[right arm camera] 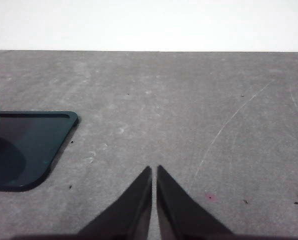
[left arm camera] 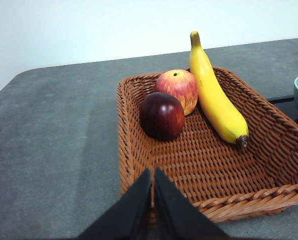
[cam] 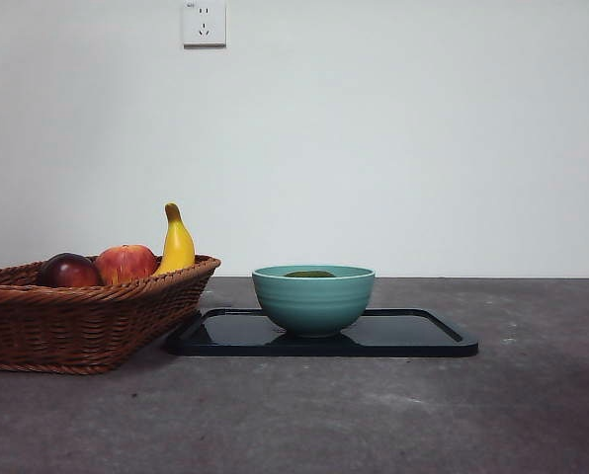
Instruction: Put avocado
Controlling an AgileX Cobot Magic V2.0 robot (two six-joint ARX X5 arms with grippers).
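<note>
Front view, left to right: wicker basket (cam: 87,321) held a dark red fruit (cam: 69,271), a red apple (cam: 126,263) and a banana (cam: 177,243). Beside it, a teal bowl (cam: 313,299) stood on a black tray (cam: 413,336); the avocado (cam: 309,274) lay inside the bowl, only its top showing. Left gripper (left arm camera: 153,175) hung over the basket's near rim, jaws together. Right gripper (right arm camera: 154,172) was above bare table (right arm camera: 199,110), jaws together.

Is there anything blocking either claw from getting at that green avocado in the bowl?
Only the bowl's own wall: the avocado sits low inside, barely peeking above the rim. Above it nothing visible stands. The left gripper hangs over the basket, the right gripper over the bare table.
</note>
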